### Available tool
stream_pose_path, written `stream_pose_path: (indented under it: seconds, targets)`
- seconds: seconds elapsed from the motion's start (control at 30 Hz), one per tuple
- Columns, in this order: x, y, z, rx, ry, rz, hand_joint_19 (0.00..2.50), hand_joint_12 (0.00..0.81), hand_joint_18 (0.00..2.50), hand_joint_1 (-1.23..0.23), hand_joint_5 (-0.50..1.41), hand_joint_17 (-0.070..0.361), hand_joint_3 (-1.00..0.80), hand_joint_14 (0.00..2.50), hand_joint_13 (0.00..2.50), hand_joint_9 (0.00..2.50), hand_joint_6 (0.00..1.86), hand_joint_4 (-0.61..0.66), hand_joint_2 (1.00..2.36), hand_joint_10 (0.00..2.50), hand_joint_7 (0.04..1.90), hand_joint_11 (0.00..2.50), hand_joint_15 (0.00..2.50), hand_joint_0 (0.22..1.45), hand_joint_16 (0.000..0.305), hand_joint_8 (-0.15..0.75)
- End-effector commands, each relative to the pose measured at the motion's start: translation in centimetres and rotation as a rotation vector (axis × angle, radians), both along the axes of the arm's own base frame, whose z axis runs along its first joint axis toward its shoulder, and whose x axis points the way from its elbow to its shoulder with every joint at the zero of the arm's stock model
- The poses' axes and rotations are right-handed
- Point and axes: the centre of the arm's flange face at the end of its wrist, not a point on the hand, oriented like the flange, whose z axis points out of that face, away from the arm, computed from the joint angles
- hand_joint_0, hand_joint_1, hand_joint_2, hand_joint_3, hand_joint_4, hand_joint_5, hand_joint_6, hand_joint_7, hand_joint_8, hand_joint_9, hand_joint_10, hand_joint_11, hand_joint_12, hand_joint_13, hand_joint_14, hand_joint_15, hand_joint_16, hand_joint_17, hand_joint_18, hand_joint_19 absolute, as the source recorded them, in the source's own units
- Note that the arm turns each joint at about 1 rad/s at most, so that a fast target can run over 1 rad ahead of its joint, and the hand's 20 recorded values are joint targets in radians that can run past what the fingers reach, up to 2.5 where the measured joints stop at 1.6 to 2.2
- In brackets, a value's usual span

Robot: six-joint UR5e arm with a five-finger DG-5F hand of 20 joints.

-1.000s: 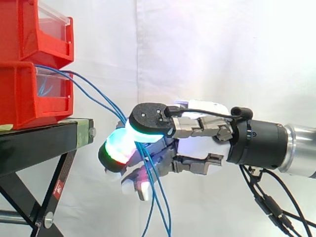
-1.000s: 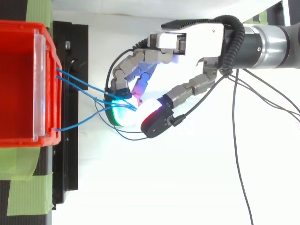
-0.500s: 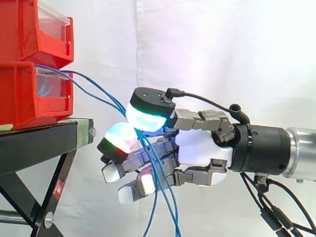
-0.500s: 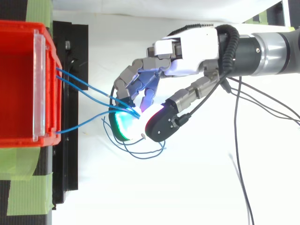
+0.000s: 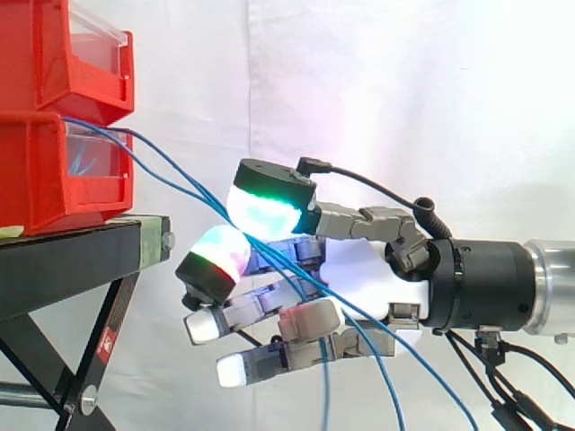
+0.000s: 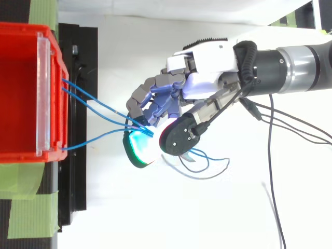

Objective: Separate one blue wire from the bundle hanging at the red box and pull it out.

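1. rolled palm-up since half a second ago, the hand [image 5: 368, 269] sits slightly further from the red box [image 5: 36, 180].
2. its glowing thumb and finger pads pinch the blue wires [image 6: 78, 143].
3. these wires span from the box's front to the hand, their loose ends trailing beneath it.

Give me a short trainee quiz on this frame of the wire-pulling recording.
1. True or false: the blue wires run from the lower red bin to the hand.
2. How many wires leave the bin's front in the top view? A one, B three, C five.
3. Fill in: that bin rests on a black ___.
Key: 1 true; 2 B; 3 stand.
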Motion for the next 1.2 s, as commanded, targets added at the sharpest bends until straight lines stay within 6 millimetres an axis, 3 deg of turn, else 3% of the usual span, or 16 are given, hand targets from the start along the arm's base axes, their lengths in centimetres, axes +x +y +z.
stream_pose_path:
  seconds: [0.0,0.27,0.5,0.57,0.7,0.8,1.03,1.17]
  targets:
    - [-0.01,0.12,-0.03,0.001,0.004,0.002,0.48,0.377,0.57,-0.66,-0.22,0.102,-0.10,0.03,1.43,0.75,0.83,0.24,1.03,0.01,1.09,0.68,1.09,0.64,0.045,0.362]
    - [-0.10,0.01,-0.11,0.002,0.011,-0.001,0.53,0.329,0.59,-0.66,-0.22,0.111,-0.10,0.02,1.44,0.74,0.84,0.24,1.03,0.01,1.08,0.69,1.29,0.64,0.049,0.356]
    - [-0.14,0.11,-0.17,0.002,0.017,0.000,0.64,0.286,0.69,-0.66,-0.22,0.117,-0.10,0.00,1.49,0.76,0.84,0.23,1.03,0.01,1.07,0.75,1.65,0.65,0.052,0.356]
    - [-0.14,0.11,-0.17,0.002,0.017,0.000,0.67,0.284,0.70,-0.66,-0.22,0.116,-0.10,0.14,1.46,0.76,0.84,0.23,1.03,0.02,1.06,0.76,1.65,0.65,0.052,0.354]
    - [-0.14,0.11,-0.17,-0.001,0.017,0.000,0.76,0.297,0.77,-0.66,-0.22,0.114,-0.11,0.65,1.35,0.79,0.84,0.24,1.03,0.02,1.05,0.87,1.53,0.65,0.051,0.358]
    - [-0.14,0.11,-0.17,-0.001,0.017,0.000,0.75,0.315,0.78,-0.66,-0.22,0.113,-0.11,0.73,1.32,0.92,0.84,0.24,1.03,0.01,1.06,1.21,1.56,0.65,0.050,0.359]
    - [-0.14,0.12,-0.17,-0.004,0.016,0.002,0.74,0.321,0.77,-0.66,-0.22,0.109,-0.12,0.90,1.26,1.01,0.84,0.24,1.03,0.00,1.05,1.56,1.48,0.66,0.049,0.342]
    - [-0.14,0.12,-0.17,-0.004,0.016,0.002,0.74,0.320,0.76,-0.66,-0.22,0.108,-0.12,0.90,1.25,0.99,0.84,0.24,1.03,0.31,1.05,1.58,1.47,0.66,0.048,0.331]
